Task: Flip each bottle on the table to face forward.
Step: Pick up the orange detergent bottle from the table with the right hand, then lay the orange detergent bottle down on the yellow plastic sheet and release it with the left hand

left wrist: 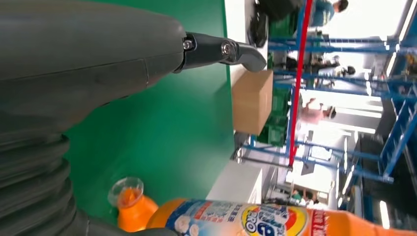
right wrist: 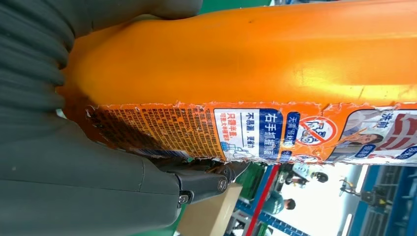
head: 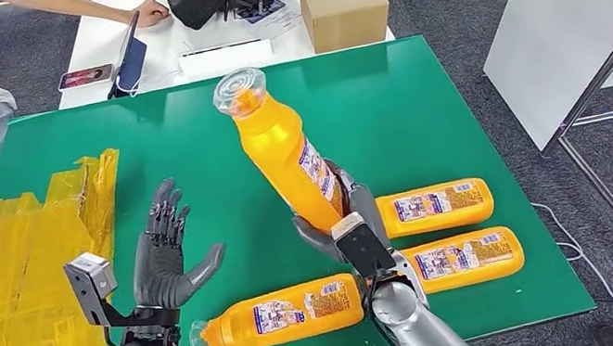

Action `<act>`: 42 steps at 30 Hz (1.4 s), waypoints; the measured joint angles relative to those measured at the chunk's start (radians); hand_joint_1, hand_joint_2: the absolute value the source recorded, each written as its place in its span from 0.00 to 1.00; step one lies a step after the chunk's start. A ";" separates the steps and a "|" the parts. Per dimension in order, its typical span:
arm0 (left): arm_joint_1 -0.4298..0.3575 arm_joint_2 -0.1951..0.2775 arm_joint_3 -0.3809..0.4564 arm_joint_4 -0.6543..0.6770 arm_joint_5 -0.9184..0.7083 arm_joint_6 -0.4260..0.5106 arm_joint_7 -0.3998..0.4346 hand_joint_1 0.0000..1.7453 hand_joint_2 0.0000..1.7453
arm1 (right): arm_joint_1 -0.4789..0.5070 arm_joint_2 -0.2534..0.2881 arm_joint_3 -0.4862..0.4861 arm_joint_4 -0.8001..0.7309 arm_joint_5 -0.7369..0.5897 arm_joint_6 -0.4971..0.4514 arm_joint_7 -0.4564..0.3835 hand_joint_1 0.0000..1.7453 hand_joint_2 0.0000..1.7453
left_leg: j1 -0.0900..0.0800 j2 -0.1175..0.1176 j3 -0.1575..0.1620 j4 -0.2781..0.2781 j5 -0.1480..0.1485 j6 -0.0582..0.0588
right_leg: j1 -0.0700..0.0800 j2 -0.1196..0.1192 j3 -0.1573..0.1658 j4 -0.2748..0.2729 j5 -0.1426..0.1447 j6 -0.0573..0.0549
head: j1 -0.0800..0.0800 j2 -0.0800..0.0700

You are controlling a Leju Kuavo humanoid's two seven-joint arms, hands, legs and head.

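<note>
Bottle [head: 285, 153] gripped at its base by my right hand [head: 341, 223], tilted; left hand [head: 165, 258] spread, empty. I'd rotate slowly, label forward, before lowering.

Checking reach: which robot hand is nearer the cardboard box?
Right. The right robot hand, gripping the raised bottle, sits almost straight below the cardboard box; the left robot hand hovers farther left.

Your left hand [head: 168, 257] sits at the lower left of the head view, palm facing away, fingers spread and raised toward the top of the frame, thumb out to the right, holding nothing. Its silver forearm enters from the bottom edge. Your right hand [head: 341, 219], lower centre, wraps the base of the bottle [head: 284, 153], its forearm rising from the bottom edge.
</note>
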 joint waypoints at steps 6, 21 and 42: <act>-0.010 0.014 -0.031 -0.003 0.018 -0.011 0.002 0.00 1.00 | 0.015 -0.001 0.017 -0.032 -0.015 0.029 -0.002 0.99 1.00 | 0.000 0.000 0.000 0.000 0.000 0.000 | 0.000 0.000 0.000 0.000 0.000 0.000 | 0.000 0.000; -0.040 0.028 -0.066 -0.009 0.052 -0.020 0.002 0.00 1.00 | 0.000 0.005 0.107 0.013 0.006 0.081 0.010 1.00 1.00 | 0.000 0.000 0.000 0.000 0.000 0.000 | 0.000 0.000 0.000 0.000 0.000 0.000 | 0.000 0.000; -0.050 0.032 -0.085 -0.009 0.121 -0.087 0.012 0.00 1.00 | -0.060 0.025 0.237 0.186 0.080 0.121 0.026 1.00 1.00 | 0.000 0.000 -0.001 0.000 0.000 0.000 | 0.000 0.000 0.000 0.000 0.000 0.000 | 0.000 0.000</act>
